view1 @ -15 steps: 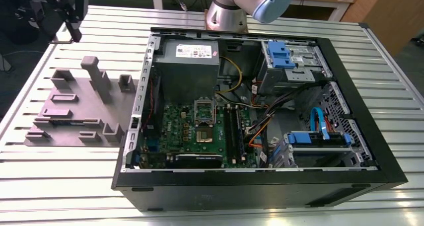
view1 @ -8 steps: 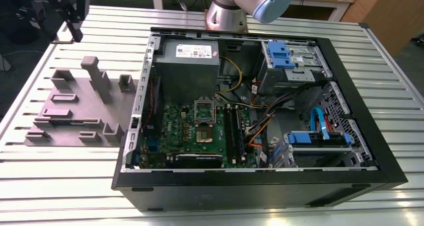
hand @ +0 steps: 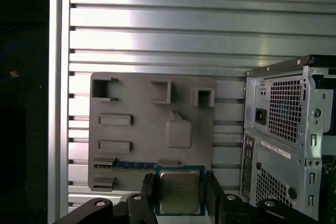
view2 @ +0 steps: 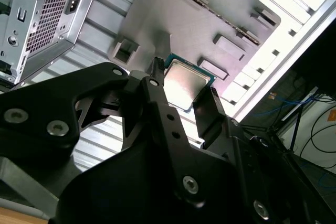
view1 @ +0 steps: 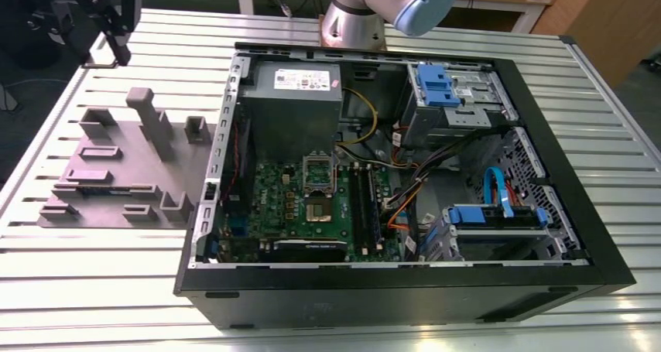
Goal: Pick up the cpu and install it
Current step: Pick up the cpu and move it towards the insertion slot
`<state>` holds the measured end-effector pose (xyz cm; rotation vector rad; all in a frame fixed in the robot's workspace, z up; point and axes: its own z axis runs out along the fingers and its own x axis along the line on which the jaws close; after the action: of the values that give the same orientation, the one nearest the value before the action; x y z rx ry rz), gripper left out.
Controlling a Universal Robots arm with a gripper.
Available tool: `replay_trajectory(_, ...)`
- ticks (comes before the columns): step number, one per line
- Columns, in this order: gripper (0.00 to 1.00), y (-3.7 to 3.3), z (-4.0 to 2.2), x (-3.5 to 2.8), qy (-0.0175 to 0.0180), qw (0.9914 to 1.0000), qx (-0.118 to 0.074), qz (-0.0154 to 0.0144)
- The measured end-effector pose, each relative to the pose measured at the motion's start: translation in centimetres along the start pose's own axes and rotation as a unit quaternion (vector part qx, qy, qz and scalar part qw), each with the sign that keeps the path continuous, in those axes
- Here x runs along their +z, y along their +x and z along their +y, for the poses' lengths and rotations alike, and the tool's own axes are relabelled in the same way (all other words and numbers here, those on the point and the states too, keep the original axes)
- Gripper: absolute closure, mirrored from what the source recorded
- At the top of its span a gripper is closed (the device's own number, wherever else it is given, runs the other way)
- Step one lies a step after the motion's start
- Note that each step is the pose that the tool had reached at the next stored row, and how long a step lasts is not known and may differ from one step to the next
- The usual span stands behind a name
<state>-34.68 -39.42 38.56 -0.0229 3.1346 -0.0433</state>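
Observation:
The cpu (hand: 180,190) is a small square chip with a silvery top and a thin blue-green rim. It sits between the two black fingers of my gripper (hand: 180,196), which is shut on its edges. In the second wrist view the cpu (view2: 185,81) hangs in the gripper (view2: 184,95) above the grey holder plate (view2: 210,14). In the exterior view the gripper (view1: 111,27) is high at the exterior view's left, beyond the plate (view1: 114,166) and apart from the open computer case (view1: 392,174). The motherboard (view1: 309,205) lies inside the case, with its socket (view1: 317,178) open.
The grey holder plate (hand: 152,129) carries raised slots and posts. Inside the case are a grey power supply (view1: 294,85), black memory sticks (view1: 364,201), blue drive brackets (view1: 496,213) and loose cables. The arm's base (view1: 357,23) stands behind the case on a slatted metal table (view1: 93,267).

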Motion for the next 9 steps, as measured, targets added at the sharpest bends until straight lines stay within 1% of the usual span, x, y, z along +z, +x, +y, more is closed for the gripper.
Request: replay_trajectory(9, 0.53, -0.37, 0.00, 0.00, 0.0000, 1.00000, 0.000, 0.0000)
